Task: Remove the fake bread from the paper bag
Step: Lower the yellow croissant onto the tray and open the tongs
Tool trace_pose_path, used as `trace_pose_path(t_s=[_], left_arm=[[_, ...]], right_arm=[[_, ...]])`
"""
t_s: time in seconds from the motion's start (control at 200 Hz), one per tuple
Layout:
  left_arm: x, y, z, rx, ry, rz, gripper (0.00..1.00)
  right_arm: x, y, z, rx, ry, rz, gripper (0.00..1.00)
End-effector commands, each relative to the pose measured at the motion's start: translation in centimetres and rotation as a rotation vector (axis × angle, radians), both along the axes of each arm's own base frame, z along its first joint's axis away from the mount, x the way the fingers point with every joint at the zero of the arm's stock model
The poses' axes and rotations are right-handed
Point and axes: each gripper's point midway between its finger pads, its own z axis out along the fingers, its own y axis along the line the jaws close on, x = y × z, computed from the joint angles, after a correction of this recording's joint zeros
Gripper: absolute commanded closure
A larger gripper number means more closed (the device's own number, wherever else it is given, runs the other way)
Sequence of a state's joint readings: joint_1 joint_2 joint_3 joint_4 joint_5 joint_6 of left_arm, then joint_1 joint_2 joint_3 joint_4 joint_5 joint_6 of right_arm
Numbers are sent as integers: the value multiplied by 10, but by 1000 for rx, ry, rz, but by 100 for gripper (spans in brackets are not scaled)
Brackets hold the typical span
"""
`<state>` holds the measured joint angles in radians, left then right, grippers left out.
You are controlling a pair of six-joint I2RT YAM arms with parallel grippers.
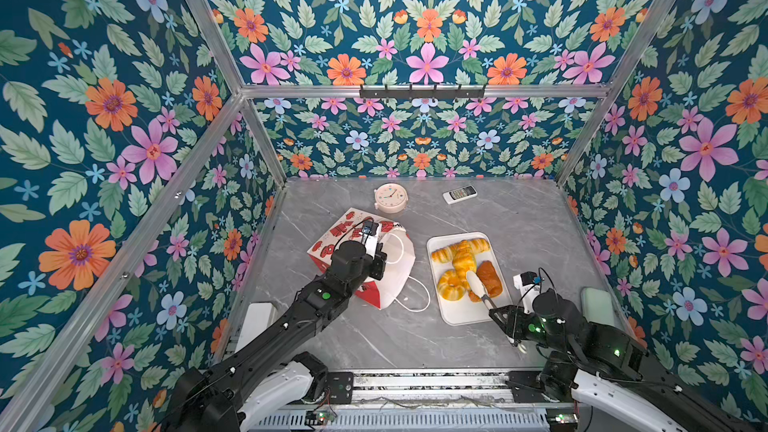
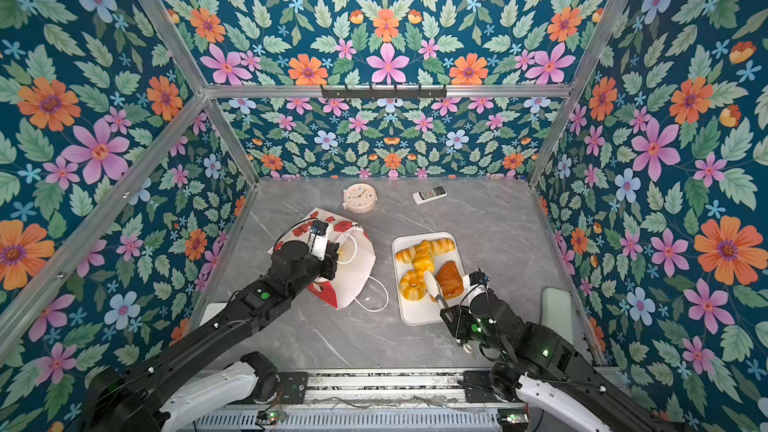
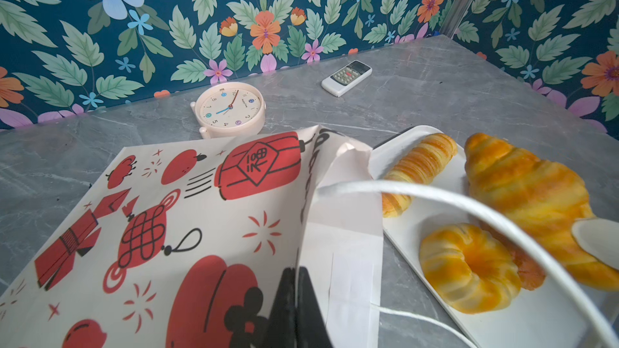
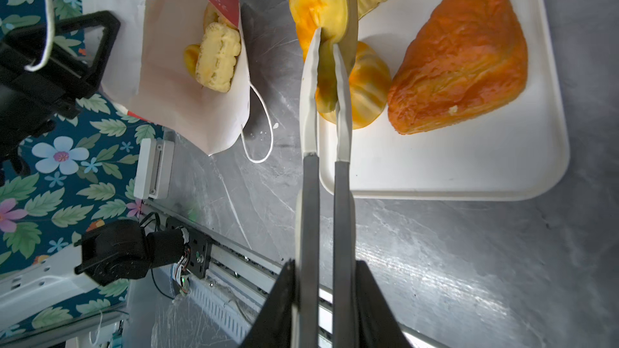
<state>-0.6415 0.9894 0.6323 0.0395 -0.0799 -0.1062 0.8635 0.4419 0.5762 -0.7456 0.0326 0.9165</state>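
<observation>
The paper bag [image 1: 399, 280] lies on its side left of centre, mouth toward the tray. My left gripper [image 3: 296, 282] is shut on the bag's upper rim and holds the mouth up. Inside the mouth lies a pale yellow roll [image 4: 217, 58] of the fake bread. My right gripper [image 4: 325, 266] is shut on white-tipped tongs [image 4: 341, 195]. The tong tips pinch one end of a croissant [image 4: 321, 1] over the white tray [image 1: 469, 313]. On the tray are also a ring doughnut [image 1: 451, 284], a brown pastry [image 1: 488, 278] and a long roll [image 1: 478, 245].
A round cream clock [image 1: 389, 197] and a white remote [image 1: 459, 194] lie near the back wall. A white box [image 1: 259, 317] sits at the front left edge and a pale green pad [image 1: 596, 305] at the right edge. One cord handle [image 1: 415, 305] trails on the table.
</observation>
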Motion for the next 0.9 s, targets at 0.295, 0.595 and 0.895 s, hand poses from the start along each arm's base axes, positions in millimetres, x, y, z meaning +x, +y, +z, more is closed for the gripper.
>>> trace_pose_path(t_s=[0.295, 0.595, 0.895], left_arm=[[3, -3, 10, -51, -40, 3, 98], [4, 0, 9, -42, -43, 13, 98], [4, -2, 4, -40, -38, 9, 98]], right_arm=[[49, 6, 12, 233, 22, -131, 73], [68, 19, 13, 244, 36, -90, 73], [65, 9, -18, 170, 95, -131, 72]])
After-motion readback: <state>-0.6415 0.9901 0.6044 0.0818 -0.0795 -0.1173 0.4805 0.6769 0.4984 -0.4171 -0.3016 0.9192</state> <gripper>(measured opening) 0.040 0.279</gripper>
